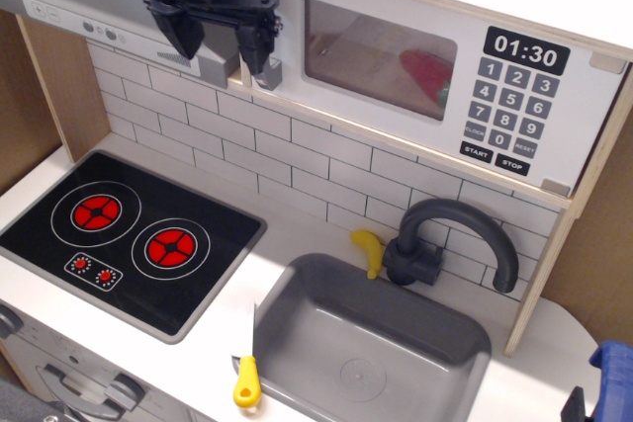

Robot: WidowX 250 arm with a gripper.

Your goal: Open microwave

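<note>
At the near edge of the white worktop (297,234) a yellow-handled knife (247,368) lies just left of the grey sink (371,343). To the left sits the black hob (124,234) with two red rings. Behind the sink a yellow banana (370,249) lies beside the dark tap (450,244). On the far wall above the white tiles, the microwave (435,76) stretches to the right, its door closed, a red item visible through the window. At its left end the black gripper (220,39) hangs with fingers spread, the right finger (255,46) against the grey bar handle (269,32), the left in front of the range hood (109,7).
</note>
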